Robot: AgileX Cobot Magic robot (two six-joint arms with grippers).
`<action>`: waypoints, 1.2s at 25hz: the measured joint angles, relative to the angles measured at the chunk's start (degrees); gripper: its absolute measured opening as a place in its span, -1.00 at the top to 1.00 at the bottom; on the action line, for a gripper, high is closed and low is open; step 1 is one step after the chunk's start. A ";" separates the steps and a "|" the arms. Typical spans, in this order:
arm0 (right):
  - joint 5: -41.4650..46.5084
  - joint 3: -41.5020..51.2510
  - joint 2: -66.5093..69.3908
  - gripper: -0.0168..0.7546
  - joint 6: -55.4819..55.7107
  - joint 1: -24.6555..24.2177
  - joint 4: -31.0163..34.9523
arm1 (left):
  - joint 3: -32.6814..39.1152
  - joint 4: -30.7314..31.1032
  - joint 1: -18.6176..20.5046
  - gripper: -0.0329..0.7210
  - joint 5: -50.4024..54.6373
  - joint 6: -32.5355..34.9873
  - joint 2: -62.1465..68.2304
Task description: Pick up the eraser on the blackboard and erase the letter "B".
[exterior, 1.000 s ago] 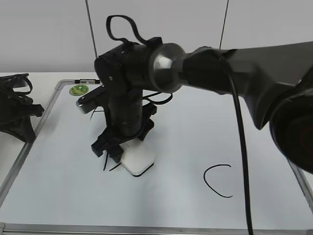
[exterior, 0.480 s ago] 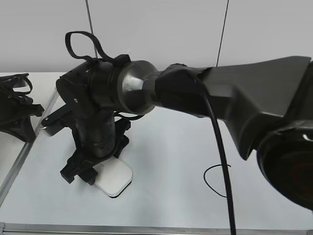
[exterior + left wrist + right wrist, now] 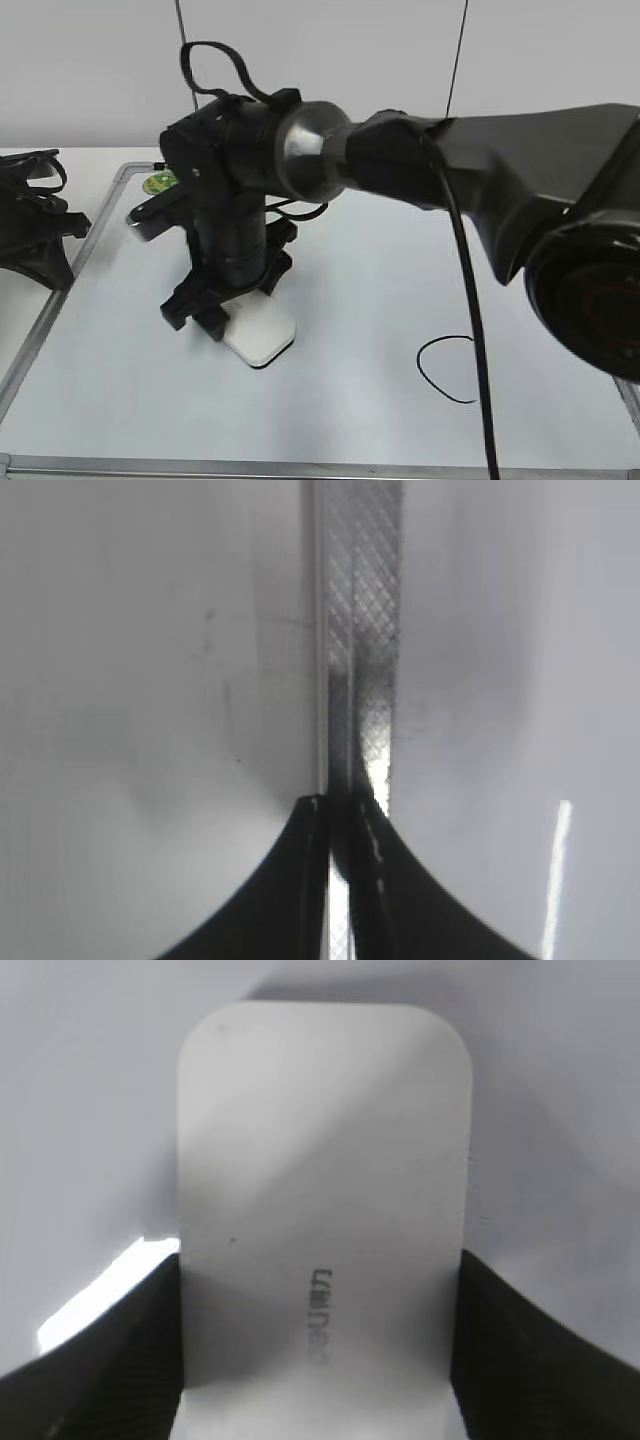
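At the far left of the exterior view the left hand [image 3: 35,225] has its fingertips at the blackboard's [image 3: 400,300] silver frame. Its own wrist view shows the two dark fingers [image 3: 300,880] pressed together, nothing between them, with the frame strip [image 3: 360,630] running straight out ahead of their tips.

Behind the right hand, near the board's far-left corner, a small round green magnet [image 3: 158,183] sits on the board surface.

The right hand [image 3: 215,300] has reached across the middle and stands nearly upright over the left part of the board, pointing down. It is clamped on the eraser [image 3: 262,335] — in the right wrist view each dark finger [image 3: 110,1360] presses a long side of the white block [image 3: 320,1210], grey lettering facing the camera. The eraser lies flat on the board, its free end sticking out from under the fingers toward the near edge, its dark underside showing as a thin line along the rim.

No "B" can be seen around the hand — the arm hides part of the board there.

Well to the right of this hand, a black hand-drawn "C" [image 3: 445,370] stands on the board, partly crossed by the arm's black cable [image 3: 470,300].
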 joint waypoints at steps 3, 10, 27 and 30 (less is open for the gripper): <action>0.00 -0.12 0.00 -0.46 0.48 -2.62 -1.71 | 0.00 0.00 0.00 0.89 0.00 0.00 0.00; -0.11 -0.21 0.00 -0.46 1.57 -7.93 -4.80 | 0.00 -0.10 0.00 0.89 0.00 0.00 0.00; 7.41 -2.80 -10.64 -0.46 1.57 -10.03 -4.59 | 0.00 -0.10 0.00 0.89 -0.13 0.00 0.00; 7.50 -2.80 -12.56 -0.46 1.57 -12.18 -4.64 | 0.00 -0.10 0.00 0.89 -0.13 0.00 0.00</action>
